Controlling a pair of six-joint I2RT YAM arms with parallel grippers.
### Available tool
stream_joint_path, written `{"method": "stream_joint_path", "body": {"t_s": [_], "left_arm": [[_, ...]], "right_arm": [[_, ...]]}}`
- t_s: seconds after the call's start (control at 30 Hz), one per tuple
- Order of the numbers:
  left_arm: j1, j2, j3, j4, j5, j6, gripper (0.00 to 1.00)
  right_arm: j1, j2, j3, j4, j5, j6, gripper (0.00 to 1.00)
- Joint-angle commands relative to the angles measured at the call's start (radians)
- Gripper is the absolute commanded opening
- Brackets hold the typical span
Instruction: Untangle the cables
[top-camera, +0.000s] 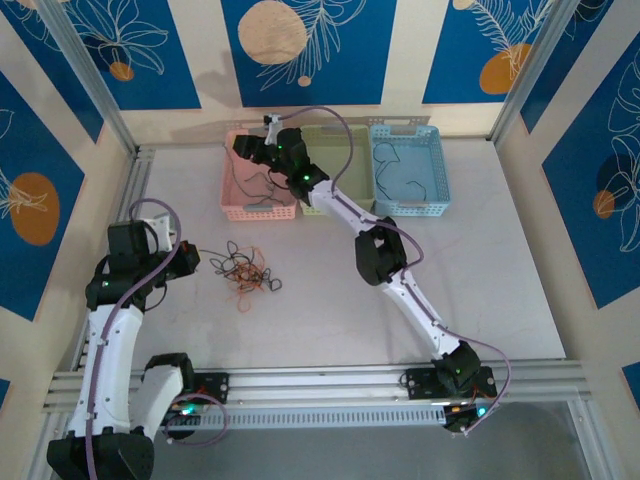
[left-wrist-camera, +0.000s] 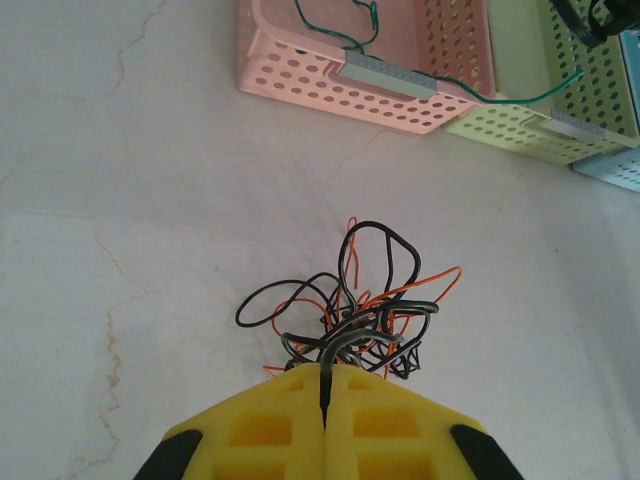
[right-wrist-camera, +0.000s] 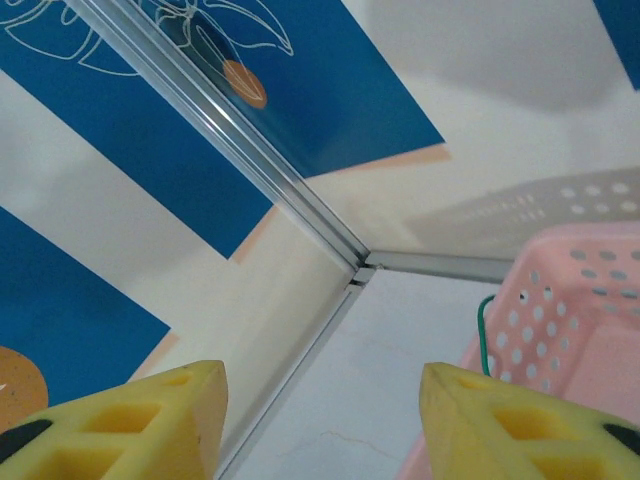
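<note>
Left end effector — yellow fingers pressed together, pinching black strand of cable clump. Clump (black and orange strands, knotted) lies on table, near side of pink basket. Green cable inside pink basket, one end over rim. Right end effector — fingers wide apart, nothing between, over basket's far end.

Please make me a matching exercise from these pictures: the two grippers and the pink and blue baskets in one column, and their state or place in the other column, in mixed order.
1. left gripper
2. right gripper
3. pink basket
4. blue basket

a. open
b. holds a green cable
c. shut on the cable clump
d. farthest right of the baskets

Pairs: 1-c, 2-a, 3-b, 4-d
</note>
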Motion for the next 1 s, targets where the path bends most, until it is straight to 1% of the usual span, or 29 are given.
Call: {"method": "stream_joint_path", "body": {"t_s": [0.0, 0.1, 0.2, 0.27, 0.33, 0.37, 0.43, 0.5, 0.57, 0.63, 0.7, 0.77, 0.83, 0.97], "left_arm": [[-0.008, 0.0, -0.005, 0.012, 0.026, -0.005, 0.0], [-0.009, 0.002, -0.005, 0.012, 0.026, -0.005, 0.0], [-0.009, 0.003, -0.005, 0.013, 0.026, -0.005, 0.0], [-0.01, 0.001, -0.005, 0.013, 0.026, -0.005, 0.0], [-0.01, 0.001, -0.005, 0.014, 0.028, -0.004, 0.0], [-0.009, -0.001, -0.005, 0.013, 0.029, -0.005, 0.0], [-0.009, 0.001, -0.006, 0.015, 0.032, -0.005, 0.0], [-0.011, 0.001, -0.006, 0.017, 0.034, -0.005, 0.0], [-0.011, 0.002, -0.006, 0.017, 0.036, -0.005, 0.0], [-0.011, 0.001, -0.006, 0.018, 0.037, -0.006, 0.0], [-0.012, 0.001, -0.006, 0.018, 0.037, -0.006, 0.0], [-0.012, 0.002, -0.008, 0.02, 0.037, -0.005, 0.0], [-0.011, 0.004, -0.008, 0.02, 0.039, -0.006, 0.0], [-0.012, 0.004, -0.008, 0.019, 0.038, -0.006, 0.0]], "right_arm": [[-0.02, -0.086, 0.028, -0.019, -0.028, -0.062, 0.54], [-0.03, -0.146, 0.005, -0.062, -0.064, -0.116, 0.54], [-0.05, -0.233, -0.046, -0.159, -0.114, -0.158, 0.54], [-0.069, -0.307, -0.091, -0.272, -0.179, -0.207, 0.54], [-0.076, -0.385, -0.143, -0.419, -0.201, -0.279, 0.54], [-0.077, -0.44, -0.192, -0.499, -0.207, -0.334, 0.54], [-0.074, -0.539, -0.316, -0.597, -0.185, -0.418, 0.55], [-0.068, -0.651, -0.504, -0.609, -0.149, -0.478, 0.58], [-0.064, -0.767, -0.706, -0.587, -0.11, -0.499, 0.62], [-0.06, -0.83, -0.816, -0.606, -0.1, -0.511, 0.64], [-0.049, -0.851, -0.857, -0.656, -0.096, -0.522, 0.65], [-0.022, -0.845, -0.85, -0.719, -0.085, -0.557, 0.65], [-0.004, -0.826, -0.844, -0.748, -0.051, -0.563, 0.65], [0.0, -0.776, -0.811, -0.781, 0.035, -0.536, 0.62]]}}
